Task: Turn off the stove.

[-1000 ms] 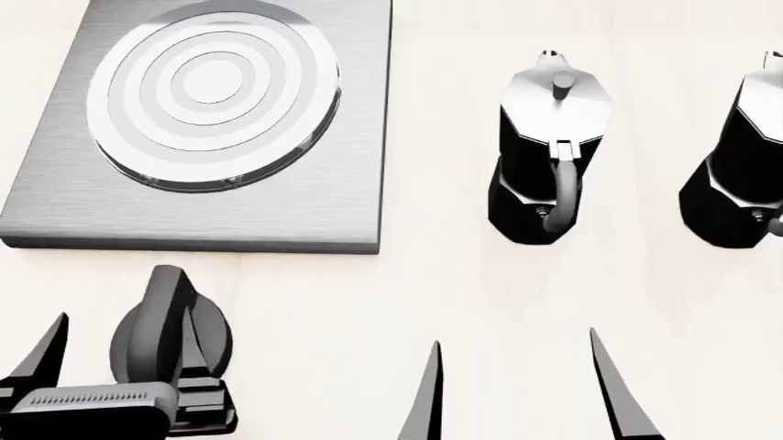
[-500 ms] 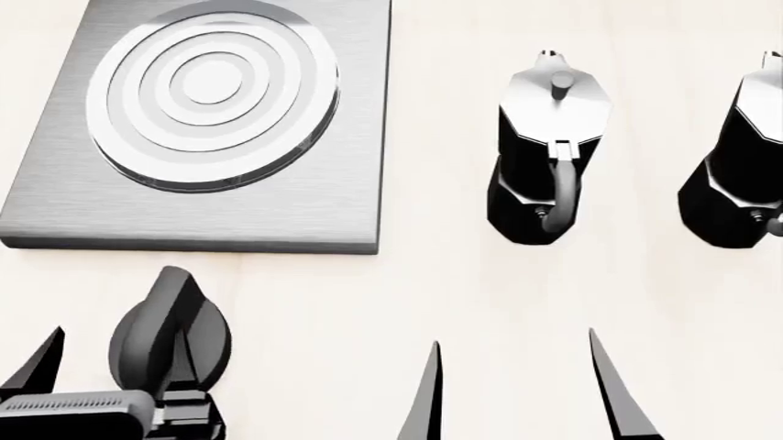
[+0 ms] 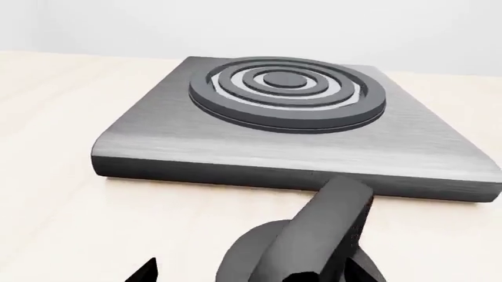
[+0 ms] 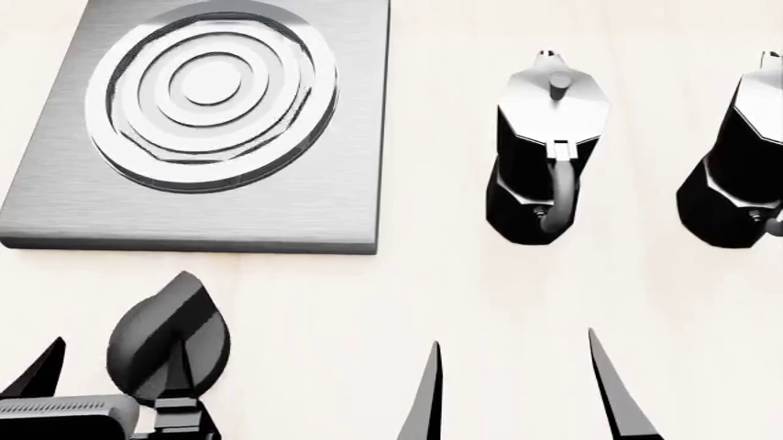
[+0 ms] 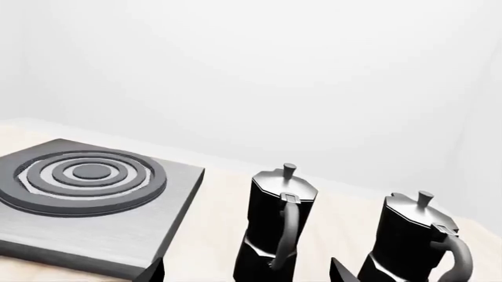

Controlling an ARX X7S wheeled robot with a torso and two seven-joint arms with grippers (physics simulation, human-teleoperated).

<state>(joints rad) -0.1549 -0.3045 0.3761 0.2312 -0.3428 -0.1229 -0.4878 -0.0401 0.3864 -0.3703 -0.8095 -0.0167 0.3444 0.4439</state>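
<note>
Pale wooden bench point(image 4: 404, 293) carries everything. The stove point(image 4: 312, 192) — a flat square plate of brushed grey metal — sits at the far left in the head view, with its round concentric-ring burner point(image 4: 211, 92) set toward the far side of the plate. The plate's near edge faces the robot.

Just in front of that near edge, apart from the plate, sits the black ridged knob point(image 4: 168, 336). Its raised grip bar is tilted, the far end leaning toward the right in the head view. In the left wrist view the knob point(image 3: 314, 247) fills the lower frame, bar pointing at the stove's front edge.

Left pincer point(image 4: 104, 380) — at the knob, low in the head view. One dark finger point(image 4: 37, 368) stands clear to the knob's left; the other lies against the knob's bar, the two wide apart and not clamped on the bar, though the contact is partly hidden.

Right pincer point(image 4: 512, 390) — fingers apart, hanging over bare bench, holding nothing.

Two black-and-silver moka pots stand upright to the right of the stove: nearer pot point(image 4: 547, 151) with handle toward the robot, second pot point(image 4: 746, 160) cut by the frame edge.
</note>
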